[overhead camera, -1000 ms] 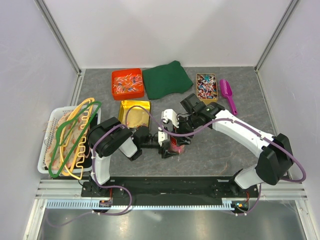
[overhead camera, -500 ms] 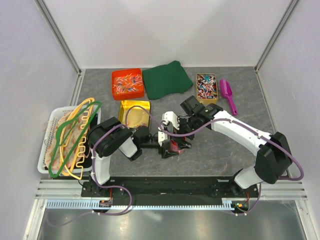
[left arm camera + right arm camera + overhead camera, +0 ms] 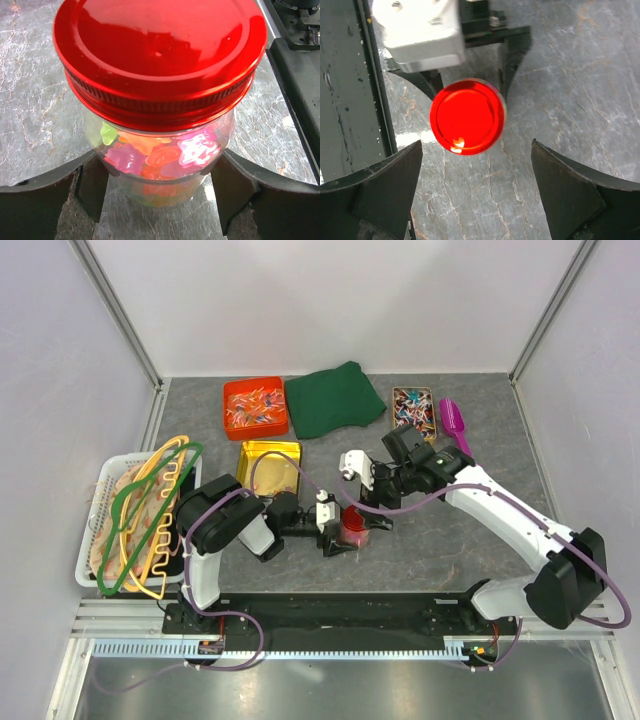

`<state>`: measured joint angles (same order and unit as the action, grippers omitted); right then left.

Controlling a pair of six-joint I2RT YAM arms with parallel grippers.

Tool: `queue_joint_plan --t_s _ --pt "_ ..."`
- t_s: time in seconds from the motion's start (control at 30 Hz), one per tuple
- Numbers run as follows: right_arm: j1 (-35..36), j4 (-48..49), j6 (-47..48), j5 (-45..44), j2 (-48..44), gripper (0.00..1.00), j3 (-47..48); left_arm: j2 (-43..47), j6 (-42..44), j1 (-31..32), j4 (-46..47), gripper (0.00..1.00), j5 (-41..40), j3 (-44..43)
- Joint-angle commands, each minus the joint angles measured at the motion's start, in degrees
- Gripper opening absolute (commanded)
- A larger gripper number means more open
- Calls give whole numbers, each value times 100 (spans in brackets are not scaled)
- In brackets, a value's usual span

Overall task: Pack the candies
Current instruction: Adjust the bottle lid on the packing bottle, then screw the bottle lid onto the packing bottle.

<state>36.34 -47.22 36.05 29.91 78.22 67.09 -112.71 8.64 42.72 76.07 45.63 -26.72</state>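
The candies (image 3: 150,155) are pink, orange, yellow and green gummy pieces inside a clear jar (image 3: 160,172) closed by a red screw lid (image 3: 160,50). The jar (image 3: 353,525) stands upright on the grey table. My left gripper (image 3: 160,175) is shut on its lower body, one dark finger pressed against each side. My right gripper (image 3: 477,145) hangs open above the lid (image 3: 467,116), its fingers spread wide and touching nothing. In the top view the right gripper (image 3: 374,508) is just to the right of and behind the jar.
At the back are an orange tray of wrapped sweets (image 3: 255,407), a green cloth (image 3: 335,398), a box of twist-wrapped sweets (image 3: 413,412) and a purple scoop (image 3: 456,427). A gold tin (image 3: 268,465) sits left of the jar. A white basket with hangers (image 3: 140,520) stands at the left.
My right gripper has opened off the red lid and drawn back up and to the right. The jar stays still in the left gripper.
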Motion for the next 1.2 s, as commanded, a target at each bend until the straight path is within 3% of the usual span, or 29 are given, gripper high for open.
queue_joint_plan --t_s 0.0,0.1,0.13,0.2,0.27,0.43,0.6,0.63,0.7,0.77,0.87,1.17 --pt "-188 327 -247 182 -175 94 32 -41 173 -18 558 80 8 53" --pt "-250 871 -808 68 -61 88 41 -50 173 -18 558 80 -1 53" --pt "-259 1020 -915 50 52 82 76 -41 173 -18 540 80 -1 53" --pt "-285 1092 -1143 67 211 79 234 -41 173 -27 549 80 -19 53" --pt "-285 1136 -1258 120 413 69 357 -32 190 -18 540 80 -10 53" --pt "-285 1128 -1408 331 756 53 393 -24 199 -18 549 80 -10 62" --pt "-276 1154 -1399 393 757 48 296 -23 199 -18 549 80 -10 62" --pt "-276 1154 -1391 384 739 38 296 -23 199 -18 558 80 -1 62" --pt "-285 1136 -1355 349 713 32 261 -23 199 -18 549 80 -19 62" --pt "-285 987 -1259 357 704 32 261 -24 199 -18 549 80 -19 62" --pt "-311 706 -1119 489 730 41 313 -23 208 -27 549 80 -10 62" --pt "-496 337 -977 964 756 41 419 -15 208 -18 567 80 -1 70"
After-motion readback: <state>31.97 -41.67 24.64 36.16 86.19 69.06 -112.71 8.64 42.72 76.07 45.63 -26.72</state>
